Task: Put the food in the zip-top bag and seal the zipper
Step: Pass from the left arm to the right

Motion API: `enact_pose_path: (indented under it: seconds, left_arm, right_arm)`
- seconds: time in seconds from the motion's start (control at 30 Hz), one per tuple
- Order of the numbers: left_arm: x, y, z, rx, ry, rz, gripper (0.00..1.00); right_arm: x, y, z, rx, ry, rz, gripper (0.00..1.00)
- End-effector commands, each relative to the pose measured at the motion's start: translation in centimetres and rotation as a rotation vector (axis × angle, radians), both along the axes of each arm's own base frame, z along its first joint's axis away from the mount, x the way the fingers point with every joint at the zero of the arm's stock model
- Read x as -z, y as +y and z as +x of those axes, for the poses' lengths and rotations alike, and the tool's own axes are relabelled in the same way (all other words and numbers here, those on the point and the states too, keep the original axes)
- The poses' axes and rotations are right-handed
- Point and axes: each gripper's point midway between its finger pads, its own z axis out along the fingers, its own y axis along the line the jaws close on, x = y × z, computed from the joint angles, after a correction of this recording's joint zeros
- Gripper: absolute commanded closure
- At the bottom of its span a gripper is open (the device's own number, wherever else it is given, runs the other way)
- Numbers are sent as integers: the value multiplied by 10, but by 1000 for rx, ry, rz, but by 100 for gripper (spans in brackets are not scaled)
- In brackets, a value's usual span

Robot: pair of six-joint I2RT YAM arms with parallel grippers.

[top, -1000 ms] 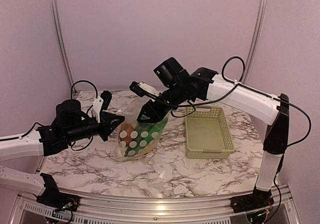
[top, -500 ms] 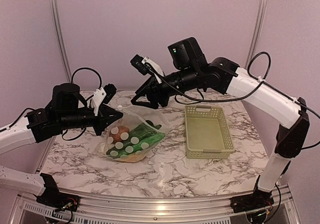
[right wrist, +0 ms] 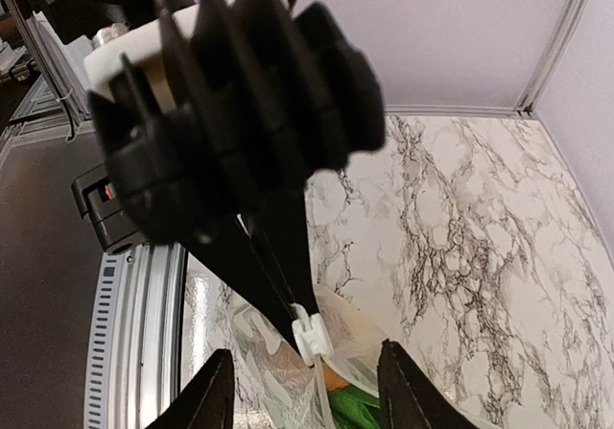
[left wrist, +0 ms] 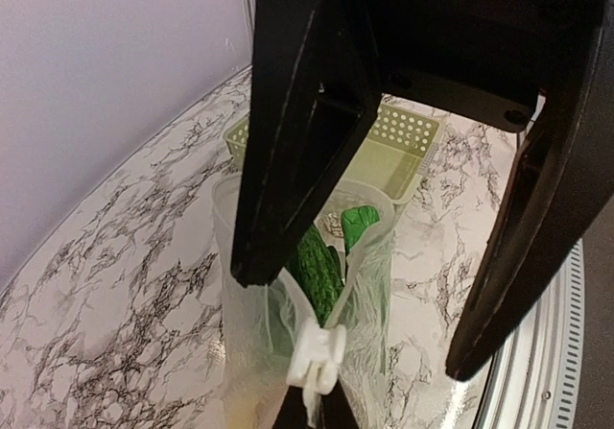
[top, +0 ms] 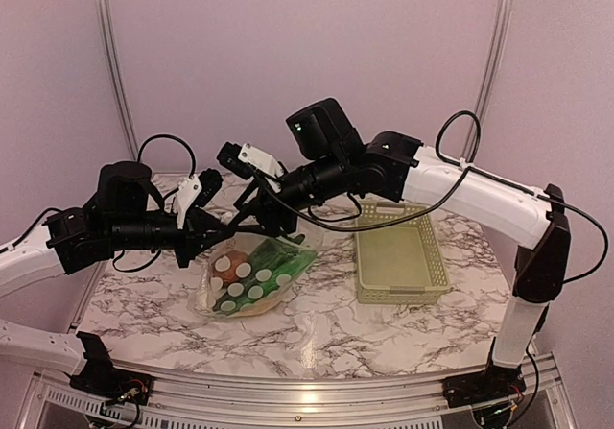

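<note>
The zip-top bag [top: 251, 274] rests on the table with its mouth end lifted, holding the green cucumber [top: 278, 256], an orange piece [top: 228, 261] and other food. My left gripper [top: 219, 227] is shut on the bag's mouth edge just behind a white zipper slider [left wrist: 319, 357]; its tips [left wrist: 312, 408] show at the bottom of the left wrist view. My right gripper [top: 247, 226] is open, with a finger on each side of the slider [right wrist: 312, 338] and the left gripper's tips [right wrist: 288, 314], touching neither. The cucumber [left wrist: 321, 266] shows through the open mouth.
The pale green slotted basket [top: 398, 256] stands empty to the right of the bag; it also shows in the left wrist view [left wrist: 398, 131]. The metal rail [right wrist: 134, 333] runs along the table's near edge. The two arms' fingers are very close together over the bag.
My right gripper rose, then moved left to straddle the slider at the left gripper's tips. The left gripper kept hold of the bag, which shifted slightly.
</note>
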Motion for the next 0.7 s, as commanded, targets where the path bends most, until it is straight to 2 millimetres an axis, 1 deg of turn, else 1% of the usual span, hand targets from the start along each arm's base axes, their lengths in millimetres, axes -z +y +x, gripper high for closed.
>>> enact_pose_path:
  seconds: [0.0,0.13,0.23,0.3,0.37,0.4,0.5,0.67]
  left_arm:
    - [-24,-6,-11,63,-23,-66,100]
    - [-26,-7,-13,71,-14,-78,100]
    - [-27,-7,-13,71,-17,-85,100]
    - [-30,-7,-13,70,-22,-87,100]
    - [-30,-7,-13,70,-24,-86,100]
    - [-29,-7,-13,70,-25,-85,100]
    - [-27,-8,-12,67,-20,-85,100]
    - [-34,-8,-10,58,-27,-105,100]
  right_arm:
    - [-10,9,-1,-34,-46,50,53]
    - [-15,8,-1,-43,-70,64,53]
    - [-7,10,-5,-78,-66,50,55]
    - [-1,12,-7,-93,-55,38,59]
    - [3,13,-8,-100,-48,34,66]
    - [5,13,-9,-106,-41,32,68]
    - [7,14,-10,-113,-37,31,70]
    - [13,10,-7,-102,-42,15,73]
